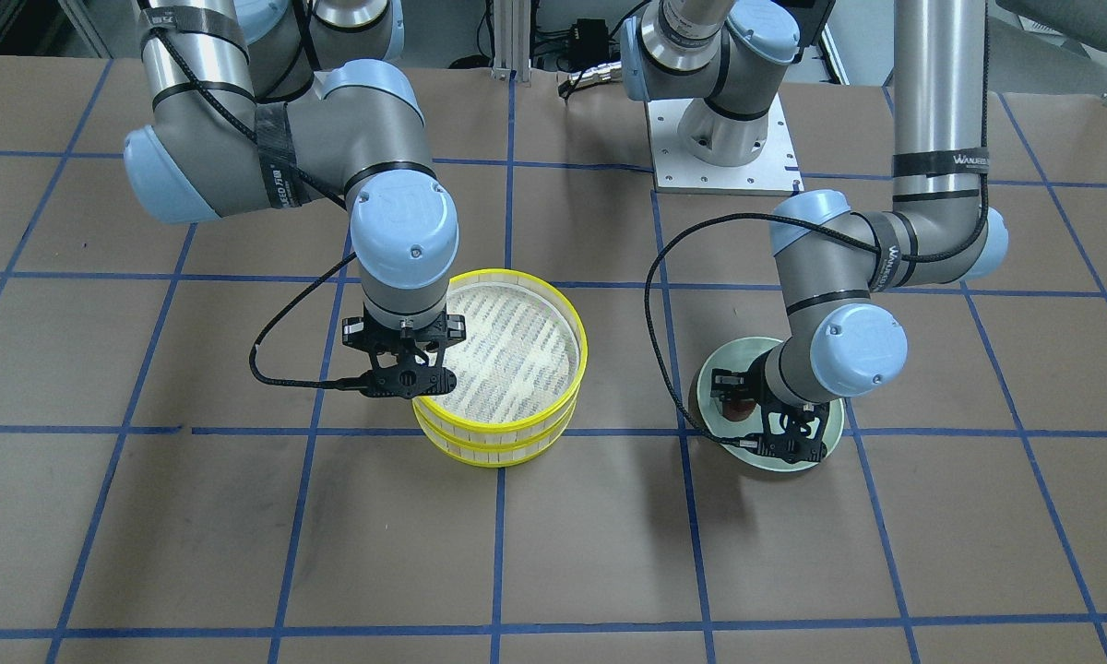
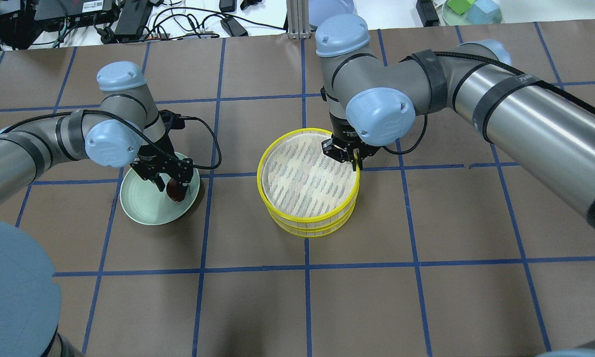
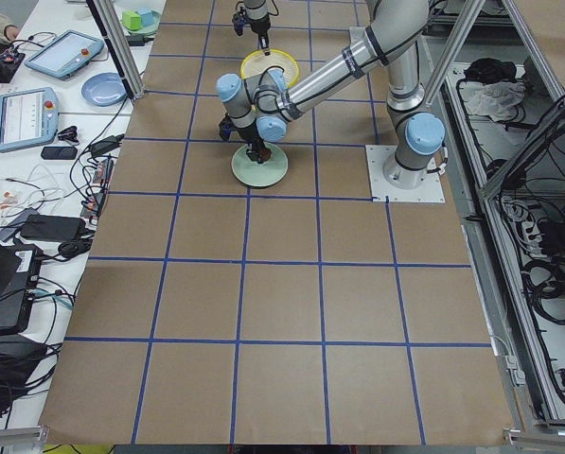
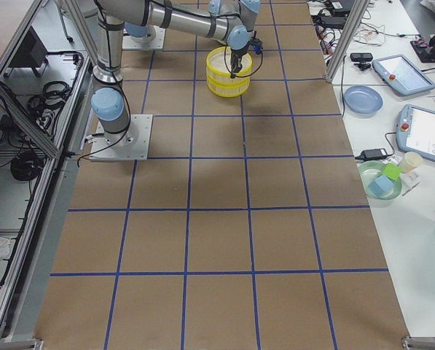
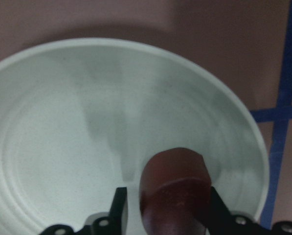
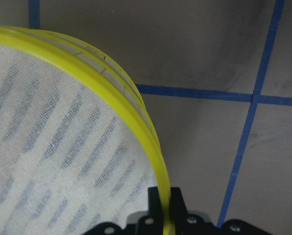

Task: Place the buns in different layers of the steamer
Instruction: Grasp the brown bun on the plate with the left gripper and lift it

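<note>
Two pincers, both busy: one on a bun, one on the steamer.

My left pincer [image 2: 169, 185] is closing around the reddish-brown bun [image 5: 174, 188] between its fingers, low over the pale green plate [image 2: 144, 203], towards that plate's edge; I cannot tell whether the bun touches the plate. My right pincer [image 6: 167, 205] is closed on the yellow rim of the top steamer tray [image 2: 307, 178], one finger inside the rim and one outside. That tray sits stacked squarely on the lower steamer tray [image 1: 496, 454], and its woven floor is bare. Stack and plate stand well apart on the brown worktop [image 2: 297, 297] with its blue tape grid.
</note>
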You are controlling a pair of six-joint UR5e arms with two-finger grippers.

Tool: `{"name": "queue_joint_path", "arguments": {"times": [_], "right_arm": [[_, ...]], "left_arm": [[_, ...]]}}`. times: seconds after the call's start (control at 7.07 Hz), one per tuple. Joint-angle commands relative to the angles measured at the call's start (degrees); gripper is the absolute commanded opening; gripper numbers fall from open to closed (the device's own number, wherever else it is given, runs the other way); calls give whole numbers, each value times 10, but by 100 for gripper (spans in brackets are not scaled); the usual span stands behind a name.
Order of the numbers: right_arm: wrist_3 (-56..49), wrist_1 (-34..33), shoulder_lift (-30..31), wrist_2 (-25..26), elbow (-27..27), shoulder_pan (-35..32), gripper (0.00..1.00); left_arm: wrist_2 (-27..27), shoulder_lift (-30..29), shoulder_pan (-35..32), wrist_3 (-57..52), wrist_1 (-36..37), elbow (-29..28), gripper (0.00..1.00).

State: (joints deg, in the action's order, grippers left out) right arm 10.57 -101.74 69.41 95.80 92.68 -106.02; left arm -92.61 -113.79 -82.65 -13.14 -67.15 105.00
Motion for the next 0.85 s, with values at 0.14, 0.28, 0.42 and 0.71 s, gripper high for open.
{"name": "queue_joint_path", "arguments": {"times": [0.14, 0.28, 0.42, 0.71], "right_arm": [[1, -7, -2, -3, 6, 1, 7], [2, -7, -4, -4, 7, 1, 8], [1, -7, -5, -3, 7, 1, 37], [1, -9, -3, 2, 6, 1, 86]], "left_arm": [[23, 0, 1, -3, 0, 2, 1], [23, 2, 3, -4, 1, 1, 0], [23, 9, 8, -10, 1, -3, 0], [25, 34, 7, -21, 1, -16, 0]]}}
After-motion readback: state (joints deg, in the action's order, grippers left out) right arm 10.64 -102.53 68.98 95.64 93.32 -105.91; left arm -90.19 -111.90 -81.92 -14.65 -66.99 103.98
